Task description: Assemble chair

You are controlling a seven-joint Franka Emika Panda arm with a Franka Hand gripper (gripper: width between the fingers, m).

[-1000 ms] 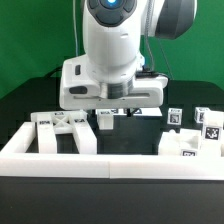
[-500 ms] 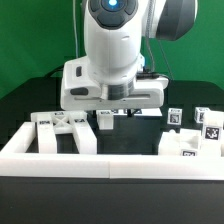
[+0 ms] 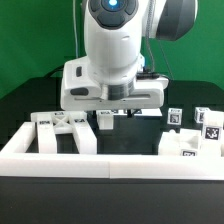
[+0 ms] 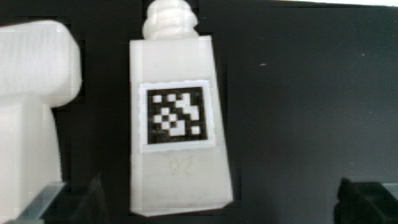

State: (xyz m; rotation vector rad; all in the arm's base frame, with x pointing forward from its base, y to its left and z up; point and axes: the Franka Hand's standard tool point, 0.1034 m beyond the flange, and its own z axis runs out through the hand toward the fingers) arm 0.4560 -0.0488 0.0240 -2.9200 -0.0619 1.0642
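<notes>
Chair [image 3: 60, 128], unassembled: white tagged pieces lie loose on the black tabletop [image 3: 25, 100], behind the long white rail [image 3: 110, 162].

Exterior view:
- Frame pieces [image 3: 48, 122] stand at the exterior view's left.
- A chunky piece [image 3: 185, 143] lies at its right.
- Two small tagged blocks [image 3: 175, 117] [image 3: 210, 125] stand just behind the chunky piece.
- One post [image 3: 105, 121] lies near the middle.
- The white arm [image 3: 110, 50] reaches down over the post, and the tool [image 3: 115, 112] hangs directly above it.

Wrist view:
- The post [image 4: 178, 120] lies flat on the tabletop, its square black-and-white tag [image 4: 175, 112] facing up.
- The post tapers toward a ridged stub [image 4: 169, 15] at one end.
- A second white piece [image 4: 36, 90] lies beside the post, separated from it by a dark gap.
- The tool [image 4: 210, 203] is spread wide. Its fingers [image 4: 63, 200] stand on either side of the post's broad end and are not pressed against it. Nothing is clamped.
</notes>
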